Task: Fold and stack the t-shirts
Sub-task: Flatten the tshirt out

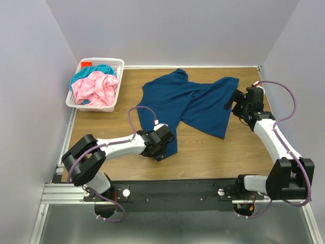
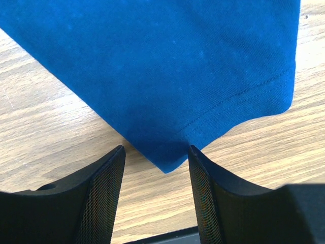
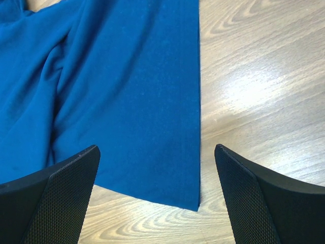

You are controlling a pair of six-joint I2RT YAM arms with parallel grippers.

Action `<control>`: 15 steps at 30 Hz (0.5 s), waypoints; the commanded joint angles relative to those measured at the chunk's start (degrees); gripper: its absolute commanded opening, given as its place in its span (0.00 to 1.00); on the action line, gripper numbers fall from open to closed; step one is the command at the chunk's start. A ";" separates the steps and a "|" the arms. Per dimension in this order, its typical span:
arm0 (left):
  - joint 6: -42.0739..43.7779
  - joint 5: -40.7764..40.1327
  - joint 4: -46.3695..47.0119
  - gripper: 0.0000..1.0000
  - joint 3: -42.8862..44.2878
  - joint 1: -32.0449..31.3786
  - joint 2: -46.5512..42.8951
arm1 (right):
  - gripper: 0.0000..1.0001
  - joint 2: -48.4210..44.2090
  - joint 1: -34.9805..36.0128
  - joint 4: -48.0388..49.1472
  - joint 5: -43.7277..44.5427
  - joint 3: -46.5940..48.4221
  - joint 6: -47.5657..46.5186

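- Dark blue t-shirt point(image 1: 195, 101) lies rumpled and partly spread at the centre of the wooden table point(image 1: 218, 157).
- Left gripper point(image 2: 155, 152) sits at the shirt's lower-left hem corner. Its fingers are spread, and the corner lies between the tips, not pinched.
- Right gripper point(image 3: 157, 150) is at the shirt's right edge, fingers spread wide over cloth and bare wood.
- Pink t-shirt point(image 1: 96, 89) and teal t-shirt point(image 1: 99, 68) are heaped in the white lattice basket point(image 1: 116, 62), upper left of the frame.

Dark blue t-shirt point(image 1: 195, 104), plain; pink t-shirt point(image 1: 96, 87); teal t-shirt point(image 1: 101, 68); white basket point(image 1: 114, 63); wood-grain table point(image 1: 223, 157).
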 commanded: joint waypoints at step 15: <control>-1.31 -2.67 -3.99 0.38 0.81 -3.64 6.44 | 1.00 0.42 -0.23 0.16 2.30 -0.86 -0.28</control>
